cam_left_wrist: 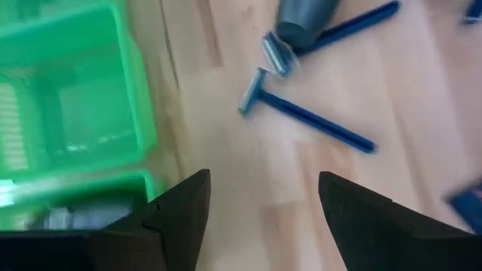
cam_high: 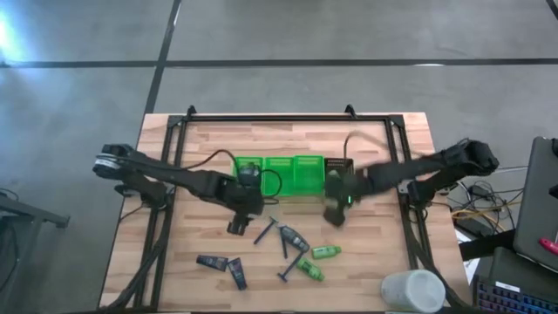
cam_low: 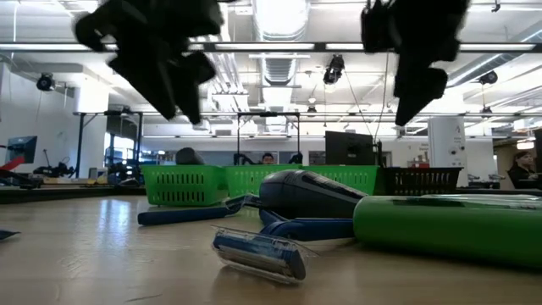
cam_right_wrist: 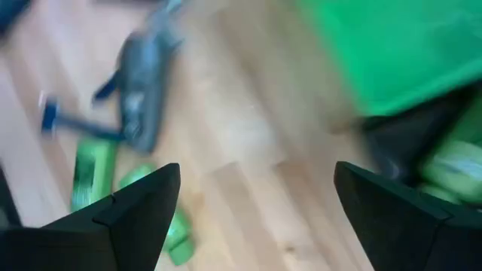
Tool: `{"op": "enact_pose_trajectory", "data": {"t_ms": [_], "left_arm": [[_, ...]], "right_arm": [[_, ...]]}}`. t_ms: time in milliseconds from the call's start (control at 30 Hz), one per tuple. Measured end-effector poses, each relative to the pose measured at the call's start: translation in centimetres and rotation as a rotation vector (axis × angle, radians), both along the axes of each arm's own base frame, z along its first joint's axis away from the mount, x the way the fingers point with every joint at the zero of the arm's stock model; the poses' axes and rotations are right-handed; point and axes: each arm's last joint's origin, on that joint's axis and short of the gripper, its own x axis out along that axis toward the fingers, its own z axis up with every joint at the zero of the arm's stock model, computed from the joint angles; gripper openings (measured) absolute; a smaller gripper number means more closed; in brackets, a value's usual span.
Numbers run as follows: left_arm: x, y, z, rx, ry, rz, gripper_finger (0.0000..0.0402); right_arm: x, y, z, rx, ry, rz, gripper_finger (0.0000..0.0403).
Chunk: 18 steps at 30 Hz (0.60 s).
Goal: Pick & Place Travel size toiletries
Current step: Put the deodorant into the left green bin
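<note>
The travel size toiletries are lying loose on the wooden counter [cam_high: 384,148] in the lower middle of the high view: a grey oval bottle [cam_high: 294,238] with blue razors [cam_high: 265,231] crossing beside it, two bright green mini bottles [cam_high: 326,252] to its right, and two dark flat tubes [cam_high: 212,262] toward the lower left. Above them, at the frame's centre, the green three-compartment tray [cam_high: 281,175] is sitting with a small black bin [cam_high: 337,165] touching its right end. The left gripper [cam_high: 237,227] is hanging over bare wood left of the razors, fingers partly open and holding nothing. The right gripper [cam_high: 336,214] is hovering just below the bin, wide apart and empty.
</note>
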Motion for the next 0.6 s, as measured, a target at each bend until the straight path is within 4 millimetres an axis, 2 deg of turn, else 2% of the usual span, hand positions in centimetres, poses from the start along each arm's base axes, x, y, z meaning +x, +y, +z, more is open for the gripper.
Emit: {"op": "enact_pose_trajectory", "data": {"t_ms": [67,200,300,400,467,600], "left_arm": [[-1.0,-0.1,0.9,-0.017,-0.019,0.022,0.0246],[-2.6,0.1,2.4,0.036,-0.072,0.039,0.0242],[-3.5,0.5,3.2,0.075,-0.11,0.071,0.0241],[-4.3,0.8,4.0,0.099,-0.147,0.095,0.0241],[-4.7,0.9,4.3,0.086,-0.16,0.109,0.0241],[-5.4,1.0,4.5,0.076,-0.175,0.119,0.0241]], "right_arm": [[0.5,2.2,-0.6,-0.06,-0.044,0.063,0.0339],[2.6,5.0,-2.2,-0.108,-0.158,0.091,0.0334],[4.1,6.5,-4.9,-0.113,-0.165,0.113,0.0339],[4.9,7.6,-7.5,-0.169,-0.123,0.093,0.0346],[5.4,8.3,-8.3,-0.183,-0.107,0.088,0.035],[6.5,9.8,-8.6,-0.197,-0.124,0.099,0.0356]]}}
